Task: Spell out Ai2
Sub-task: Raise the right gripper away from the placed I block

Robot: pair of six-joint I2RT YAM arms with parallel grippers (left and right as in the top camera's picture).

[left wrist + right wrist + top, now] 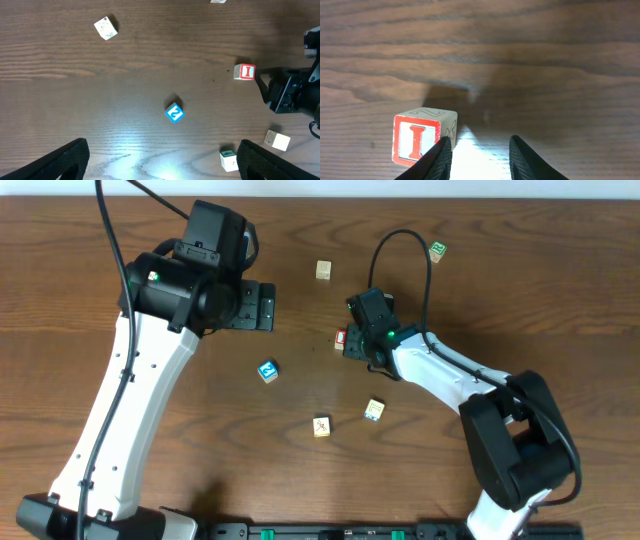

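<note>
Overhead, on the brown worktop (500, 300), the left fingers (65, 160) hang spread and empty at upper left; the right fingers (440, 159), parted and empty, sit mid-frame just beside the red I block (417, 140). The blue 2 block (267, 370) lies lower left.

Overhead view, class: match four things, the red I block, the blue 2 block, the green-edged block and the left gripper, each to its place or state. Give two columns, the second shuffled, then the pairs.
Things
1. red I block
2. blue 2 block
3. green-edged block
4. left gripper

Places or states
a. farthest back, on the right
b. open, holding nothing
c. just beside the right gripper, not between its fingers
d. lying alone, left of centre, turned askew

Pairs: 1-c, 2-d, 3-a, 4-b
</note>
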